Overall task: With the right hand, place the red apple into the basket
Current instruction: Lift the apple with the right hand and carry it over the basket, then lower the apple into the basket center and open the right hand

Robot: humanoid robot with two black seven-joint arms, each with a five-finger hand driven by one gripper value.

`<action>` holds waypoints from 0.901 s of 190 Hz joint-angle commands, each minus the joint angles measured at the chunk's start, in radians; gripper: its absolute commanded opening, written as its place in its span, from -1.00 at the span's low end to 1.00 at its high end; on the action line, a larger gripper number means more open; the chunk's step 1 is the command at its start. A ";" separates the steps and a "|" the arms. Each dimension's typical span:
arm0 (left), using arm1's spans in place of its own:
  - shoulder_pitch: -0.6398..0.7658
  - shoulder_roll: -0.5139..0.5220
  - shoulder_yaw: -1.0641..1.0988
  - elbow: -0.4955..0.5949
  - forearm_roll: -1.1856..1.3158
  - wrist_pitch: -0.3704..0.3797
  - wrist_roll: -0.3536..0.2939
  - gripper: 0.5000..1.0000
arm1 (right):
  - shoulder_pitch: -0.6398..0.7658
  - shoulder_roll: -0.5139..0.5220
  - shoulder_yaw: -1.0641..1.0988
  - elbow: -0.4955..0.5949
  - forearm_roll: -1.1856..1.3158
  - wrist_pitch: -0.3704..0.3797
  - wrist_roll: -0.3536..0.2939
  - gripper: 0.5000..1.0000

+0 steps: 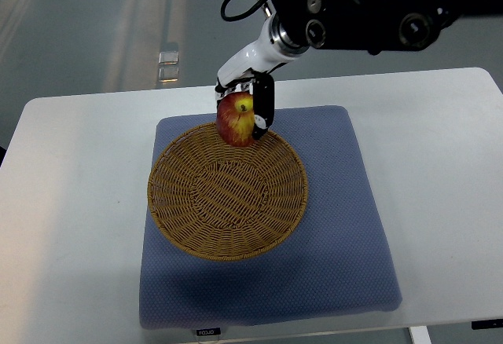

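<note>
Blue mat (338,265) lying lowest in frame, under basket (228,195).
Right hand (250,100) fingers (264,108) are gripping apple (236,122) over upper rim; releasing here risks rolling out.

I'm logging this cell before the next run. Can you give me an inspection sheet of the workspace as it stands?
Surface: white table with a blue mat under the work.
Job's things: red apple held over the far rim of the empty wicker basket.
Clutter: nothing seen.
Hands: right hand shut on the apple; left not in view.
Cables: black cable loop by the right arm.
Surroundings: grey floor; small clear object beyond the table.
</note>
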 commanded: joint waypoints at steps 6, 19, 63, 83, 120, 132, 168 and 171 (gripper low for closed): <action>0.000 0.000 -0.002 0.000 0.000 0.001 0.000 1.00 | -0.066 0.038 0.005 -0.031 0.001 -0.061 0.008 -0.45; 0.000 0.000 -0.002 0.002 0.000 0.001 0.000 1.00 | -0.103 0.038 0.005 -0.061 -0.002 -0.084 0.010 -0.45; 0.000 0.000 -0.002 0.003 0.000 0.001 0.000 1.00 | -0.186 0.038 0.004 -0.105 -0.010 -0.121 0.008 -0.45; 0.000 0.000 -0.001 0.003 0.000 0.001 0.000 1.00 | -0.220 0.038 0.007 -0.103 0.001 -0.143 0.011 -0.45; 0.000 0.000 -0.001 0.005 0.000 0.001 0.000 1.00 | -0.283 0.038 0.062 -0.091 0.002 -0.176 0.061 -0.45; 0.000 0.000 -0.001 0.006 0.000 0.001 0.000 1.00 | -0.302 0.038 0.067 -0.091 0.002 -0.186 0.062 -0.45; 0.000 0.000 -0.001 0.008 0.000 0.001 0.000 1.00 | -0.373 0.038 0.070 -0.080 -0.005 -0.227 0.080 -0.44; 0.000 0.000 -0.001 0.008 0.000 0.001 0.000 1.00 | -0.378 0.038 0.068 -0.080 -0.009 -0.230 0.080 -0.45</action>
